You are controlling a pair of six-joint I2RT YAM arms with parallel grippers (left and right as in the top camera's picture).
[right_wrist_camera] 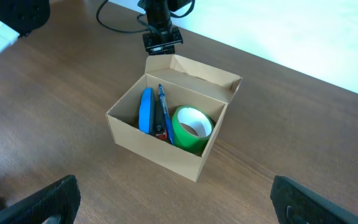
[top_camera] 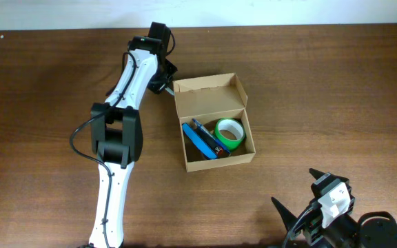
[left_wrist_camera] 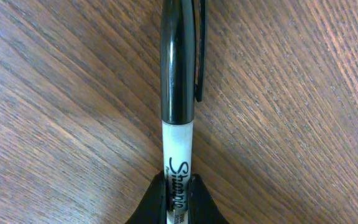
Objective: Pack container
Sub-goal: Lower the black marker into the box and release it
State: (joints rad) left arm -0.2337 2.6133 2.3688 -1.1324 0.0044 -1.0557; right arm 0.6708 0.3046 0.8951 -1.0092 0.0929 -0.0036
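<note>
The tan cardboard container stands open mid-table with its flap lid raised at the back. It holds a flat blue object, a blue pen and a green tape roll. It also shows in the right wrist view. My left gripper is just behind the container's back left corner. It is shut on a black Sharpie marker held low over the wood, fingertips on the white barrel. My right gripper is open and empty near the front right, fingers wide apart.
The brown wooden table reaches a pale edge at the back. The left arm stretches from the front edge up the left side of the container.
</note>
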